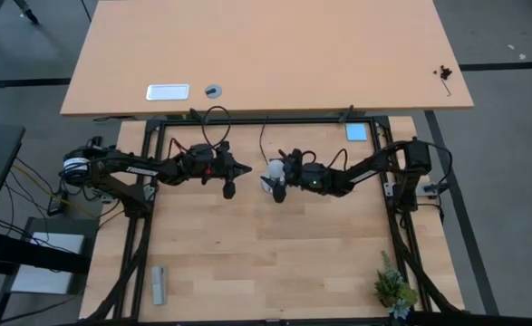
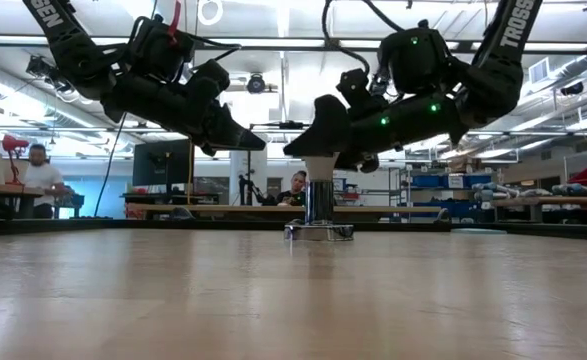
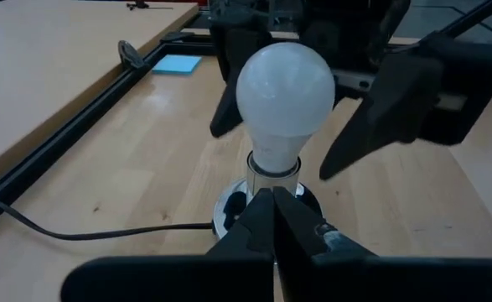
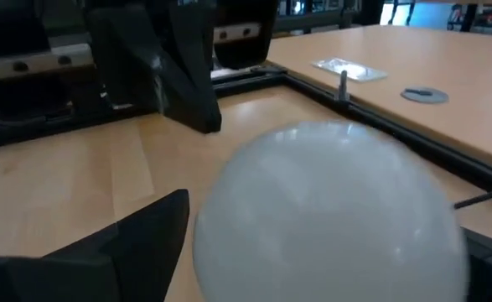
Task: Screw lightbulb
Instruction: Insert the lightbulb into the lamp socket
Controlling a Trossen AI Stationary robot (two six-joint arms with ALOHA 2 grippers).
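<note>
The lightbulb [image 3: 284, 94] stands upright in a silver socket [image 3: 262, 205] at mid-surface [image 1: 275, 254] — the right gripper [image 3: 363, 126], fingers spread, straddles it from 3 o'clock. The left gripper [image 3: 272, 222] — clenched — hovers just beside the socket at 9 o'clock.

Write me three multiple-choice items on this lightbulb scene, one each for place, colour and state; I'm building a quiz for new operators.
1. Where is the lightbulb?
A. Upright in the silver socket base
B. Lying flat on the table
C. On the upper desk

2. What colour is the square pad by the frame's far edge?
A. Red
B. Blue
C. Green

3. How is the left gripper?
A. Shut on the bulb
B. Wide open around the base
C. Shut, holding nothing

Key: 1 A, the left wrist view shows its neck seated in the base. 2 B, the high view shows it light blue. 3 C, its fingers meet short of the base, while the right gripper stands open around the bulb.
</note>
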